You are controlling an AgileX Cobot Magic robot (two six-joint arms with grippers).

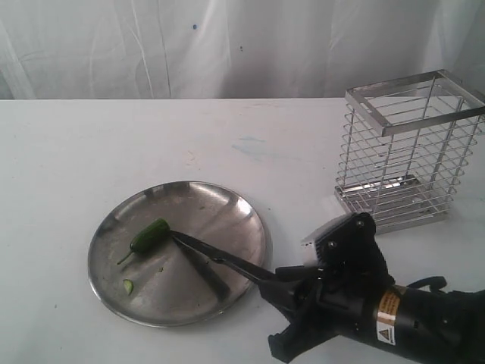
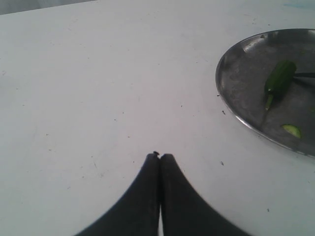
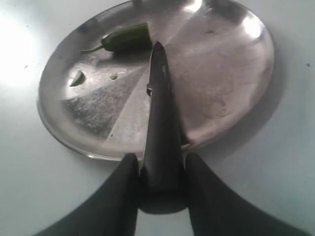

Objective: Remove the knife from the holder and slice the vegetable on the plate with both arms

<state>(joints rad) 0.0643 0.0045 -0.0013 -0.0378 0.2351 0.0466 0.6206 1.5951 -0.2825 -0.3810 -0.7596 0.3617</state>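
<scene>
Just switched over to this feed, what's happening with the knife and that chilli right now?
The right gripper is shut on the knife, whose tip is by the vegetable on the plate. One small green slice lies loose on the plate. The left gripper is shut and empty, over bare table beside the plate, not steadying the vegetable. The holder stands empty behind.

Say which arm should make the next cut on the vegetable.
Right, probably. The right gripper already grips the knife, tip at the vegetable on the plate. The left gripper is shut, empty, off the plate; it could only steady the vegetable.
</scene>
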